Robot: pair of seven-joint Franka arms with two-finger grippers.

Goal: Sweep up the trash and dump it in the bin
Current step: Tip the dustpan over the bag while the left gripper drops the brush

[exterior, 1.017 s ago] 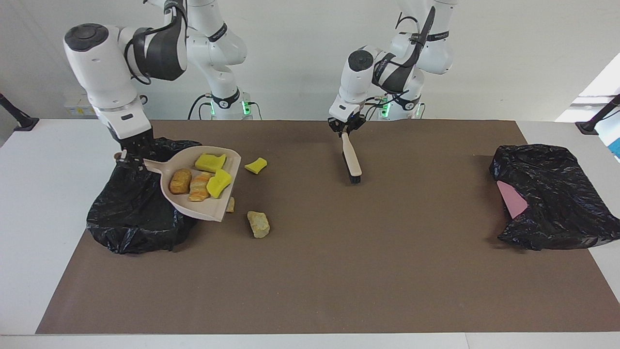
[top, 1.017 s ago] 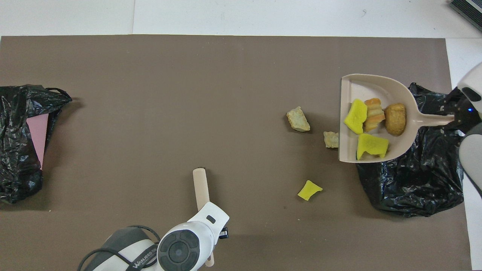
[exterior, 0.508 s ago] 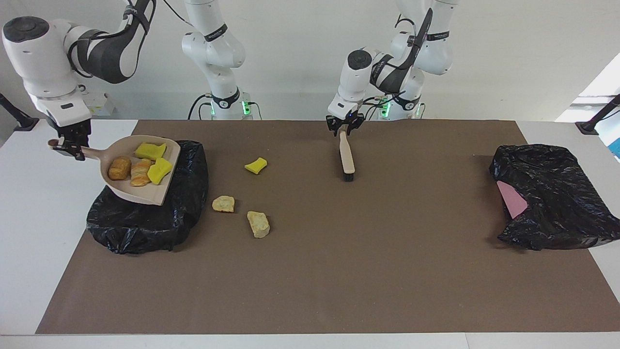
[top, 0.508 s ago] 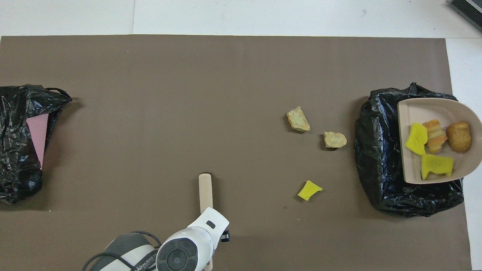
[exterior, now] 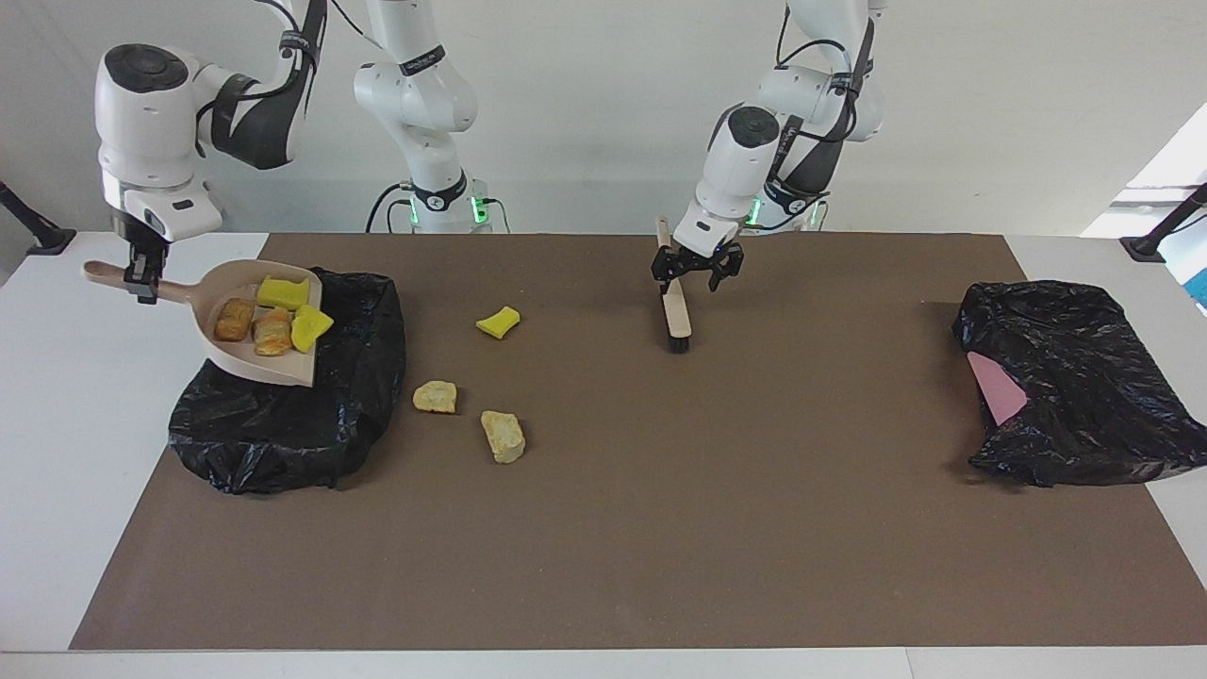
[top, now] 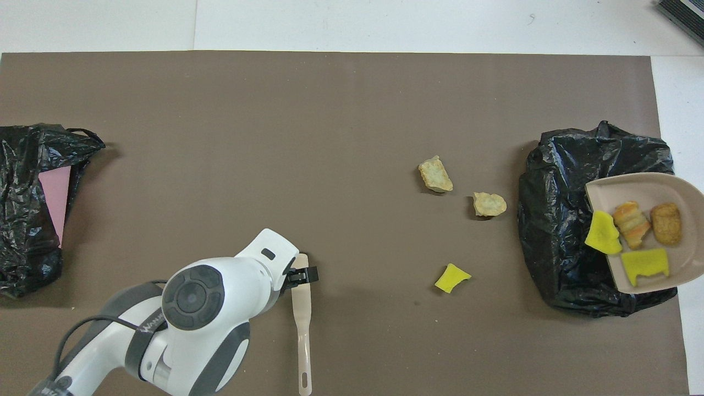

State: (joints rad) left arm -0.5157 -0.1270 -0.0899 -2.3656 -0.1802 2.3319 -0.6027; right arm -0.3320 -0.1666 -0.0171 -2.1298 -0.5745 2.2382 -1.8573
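The left gripper (exterior: 698,274) has just let go of the brush (exterior: 676,319); its fingers now stand wide over the brush, which lies flat on the worktop (exterior: 660,490). The right gripper (exterior: 141,275), fingers clamped on the dustpan (exterior: 247,354) handle, has carried four pieces over the bin bag (exterior: 283,429). Tipping looks next. Three trash pieces (exterior: 434,396) remain unswept beside the bag.

Left gripper (top: 301,274) over brush (top: 301,308), dustpan (top: 679,187) with four chunks above black bag (top: 555,220), three chunks on mat
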